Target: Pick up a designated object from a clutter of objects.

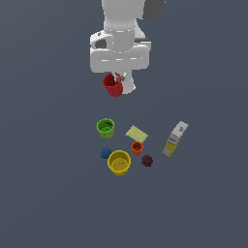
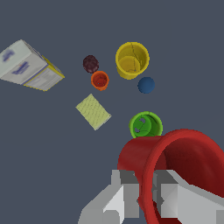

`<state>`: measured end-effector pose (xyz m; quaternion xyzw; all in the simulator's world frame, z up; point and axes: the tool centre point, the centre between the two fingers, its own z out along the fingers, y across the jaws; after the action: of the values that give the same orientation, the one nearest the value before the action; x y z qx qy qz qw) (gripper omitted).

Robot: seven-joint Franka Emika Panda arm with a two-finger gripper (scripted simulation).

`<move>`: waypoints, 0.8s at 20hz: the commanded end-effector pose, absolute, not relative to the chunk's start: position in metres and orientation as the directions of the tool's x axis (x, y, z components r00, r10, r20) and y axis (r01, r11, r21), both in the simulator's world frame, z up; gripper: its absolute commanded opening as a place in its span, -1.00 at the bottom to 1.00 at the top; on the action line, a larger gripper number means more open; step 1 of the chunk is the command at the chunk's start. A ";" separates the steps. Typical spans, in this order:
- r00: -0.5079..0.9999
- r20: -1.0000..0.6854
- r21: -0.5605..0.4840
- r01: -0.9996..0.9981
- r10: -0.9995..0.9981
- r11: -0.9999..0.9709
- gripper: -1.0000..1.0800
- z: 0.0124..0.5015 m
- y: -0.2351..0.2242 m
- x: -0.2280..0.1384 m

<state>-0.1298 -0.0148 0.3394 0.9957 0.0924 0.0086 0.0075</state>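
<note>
The red ribbed cup [image 1: 113,85] hangs tilted under my gripper [image 1: 117,76], high above the floor. My gripper is shut on its rim. In the wrist view the red cup [image 2: 175,162] fills the near corner, and my gripper [image 2: 146,201] pinches its wall, one finger [image 2: 118,203] outside and one inside. The rest of the clutter lies below: a green cup [image 1: 105,128], a yellow cup [image 1: 119,162], a small orange-red cup [image 1: 137,147], a blue ball [image 1: 105,153], a dark-purple berry lump [image 1: 147,160], a pale-yellow pad [image 1: 136,133] and a yellow-white box [image 1: 175,138].
All the loose items sit on a plain dark grey floor. In the wrist view I see the green cup [image 2: 145,125], yellow cup [image 2: 131,60], orange-red cup [image 2: 99,80], blue ball [image 2: 146,85], berry lump [image 2: 90,64], pad [image 2: 93,111] and box [image 2: 29,65].
</note>
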 end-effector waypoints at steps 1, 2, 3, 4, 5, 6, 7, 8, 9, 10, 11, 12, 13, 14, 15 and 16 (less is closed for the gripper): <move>0.983 0.013 0.014 0.184 0.185 -0.983 -1.00 0.361 0.000 -0.135; 0.983 0.012 0.013 0.185 0.185 -0.983 -1.00 0.368 0.005 -0.136; 0.983 0.011 0.011 0.185 0.185 -0.983 -1.00 0.376 0.010 -0.138; 0.983 0.009 0.010 0.185 0.185 -0.983 -1.00 0.383 0.015 -0.139; 0.983 0.008 0.009 0.185 0.185 -0.983 -1.00 0.390 0.020 -0.140; 0.983 0.007 0.008 0.185 0.185 -0.983 -1.00 0.396 0.024 -0.141; 0.983 0.006 0.007 0.185 0.186 -0.983 -1.00 0.402 0.029 -0.142; 0.983 0.005 0.006 0.186 0.186 -0.983 -1.00 0.408 0.032 -0.143; 0.983 0.004 0.005 0.186 0.186 -0.983 -1.00 0.413 0.036 -0.144; 0.983 0.004 0.005 0.186 0.186 -0.983 -1.00 0.418 0.039 -0.145; 0.983 0.003 0.004 0.186 0.186 -0.983 -1.00 0.423 0.042 -0.145; 0.983 0.003 0.003 0.186 0.186 -0.983 -1.00 0.427 0.045 -0.146; 0.983 0.002 0.003 0.186 0.186 -0.983 -1.00 0.430 0.047 -0.146; 0.983 0.001 0.002 0.186 0.186 -0.983 -1.00 0.433 0.049 -0.146; 0.983 0.001 0.002 0.186 0.186 -0.983 -1.00 0.436 0.051 -0.147; 0.983 0.001 0.001 0.186 0.186 -0.983 -1.00 0.438 0.052 -0.147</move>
<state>-0.1464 0.0496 0.4331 0.9956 0.0935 0.0006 0.0010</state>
